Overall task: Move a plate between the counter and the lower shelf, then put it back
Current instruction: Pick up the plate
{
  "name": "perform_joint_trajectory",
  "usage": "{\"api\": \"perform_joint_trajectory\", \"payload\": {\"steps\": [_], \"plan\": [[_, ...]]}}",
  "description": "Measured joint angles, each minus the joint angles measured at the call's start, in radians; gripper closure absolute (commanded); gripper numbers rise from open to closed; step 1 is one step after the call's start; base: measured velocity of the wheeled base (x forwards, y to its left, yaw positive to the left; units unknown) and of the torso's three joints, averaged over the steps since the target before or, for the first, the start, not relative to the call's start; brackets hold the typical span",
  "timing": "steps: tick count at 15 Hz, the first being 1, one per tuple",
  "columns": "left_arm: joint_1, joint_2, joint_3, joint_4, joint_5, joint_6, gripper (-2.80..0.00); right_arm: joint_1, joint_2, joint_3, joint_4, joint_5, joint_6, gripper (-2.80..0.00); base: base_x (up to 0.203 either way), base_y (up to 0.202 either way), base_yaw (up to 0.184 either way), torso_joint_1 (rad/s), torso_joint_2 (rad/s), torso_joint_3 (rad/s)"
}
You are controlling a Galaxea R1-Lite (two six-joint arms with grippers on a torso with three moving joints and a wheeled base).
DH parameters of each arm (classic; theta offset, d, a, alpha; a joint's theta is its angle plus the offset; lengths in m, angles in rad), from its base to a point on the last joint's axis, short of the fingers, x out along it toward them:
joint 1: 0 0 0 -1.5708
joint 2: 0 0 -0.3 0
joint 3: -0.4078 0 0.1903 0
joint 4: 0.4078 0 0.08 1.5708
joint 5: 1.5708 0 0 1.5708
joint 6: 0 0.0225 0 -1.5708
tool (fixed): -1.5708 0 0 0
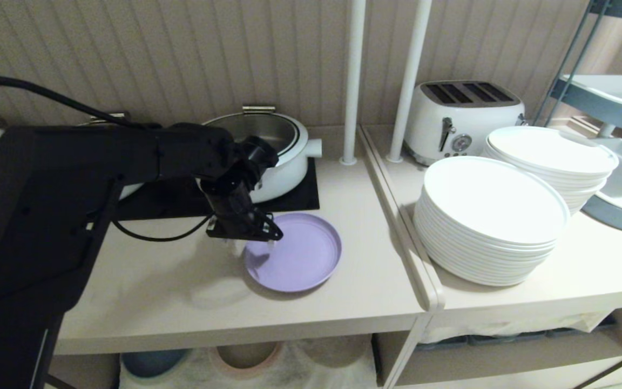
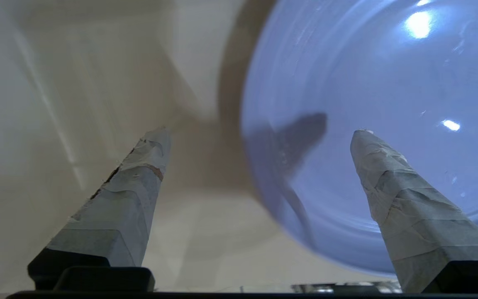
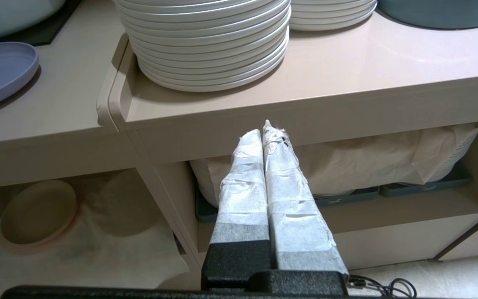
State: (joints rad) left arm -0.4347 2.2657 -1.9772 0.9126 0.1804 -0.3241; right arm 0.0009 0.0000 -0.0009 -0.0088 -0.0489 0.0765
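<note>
The lilac plate [image 1: 296, 254] lies flat on the beige counter [image 1: 181, 292], just in front of the black hob panel [image 1: 300, 197]. My left gripper [image 1: 259, 243] hangs over the plate's left rim, pointing down. In the left wrist view the left gripper [image 2: 259, 133] is open: one taped finger [image 2: 392, 182] is over the plate [image 2: 367, 104], the other over bare counter [image 2: 77, 124], and nothing is gripped. My right gripper [image 3: 264, 128] is shut and empty, parked low in front of the cabinet. The lower shelf [image 1: 300, 367] with its white cloth shows under the counter.
A white pot [image 1: 273, 156] stands on the hob behind the left arm. Two white poles [image 1: 353, 81] rise at the counter's right end. Beyond them are stacked white plates [image 1: 492, 216] and a toaster [image 1: 462, 119]. A pink-rimmed beige plate [image 3: 37, 211] lies on the lower shelf cloth.
</note>
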Motion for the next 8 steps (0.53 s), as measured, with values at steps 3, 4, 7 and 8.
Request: {"api": "perform_joint_trajectory", "payload": {"steps": [3, 4, 7, 8], "plan": [[-0.007, 0.018, 0.000, 0.000, -0.001, -0.025, -2.80, 0.000, 0.000, 0.000, 0.000, 0.000, 0.000, 0.00, 0.000, 0.000, 0.000, 0.000, 0.00, 0.000], [-0.006, 0.024, 0.000, 0.000, -0.001, -0.031, -2.80, 0.000, 0.000, 0.000, 0.000, 0.000, 0.000, 0.00, 0.000, 0.000, 0.000, 0.000, 0.00, 0.000], [-0.007, 0.037, 0.000, 0.000, -0.001, -0.058, -2.80, 0.000, 0.000, 0.000, 0.000, 0.000, 0.001, 0.00, 0.000, 0.000, 0.000, 0.000, 0.00, 0.000], [-0.007, 0.040, 0.000, 0.000, -0.001, -0.060, -2.80, 0.000, 0.000, 0.000, 0.000, 0.000, 0.001, 0.00, 0.000, 0.000, 0.000, 0.000, 0.00, 0.000]]}}
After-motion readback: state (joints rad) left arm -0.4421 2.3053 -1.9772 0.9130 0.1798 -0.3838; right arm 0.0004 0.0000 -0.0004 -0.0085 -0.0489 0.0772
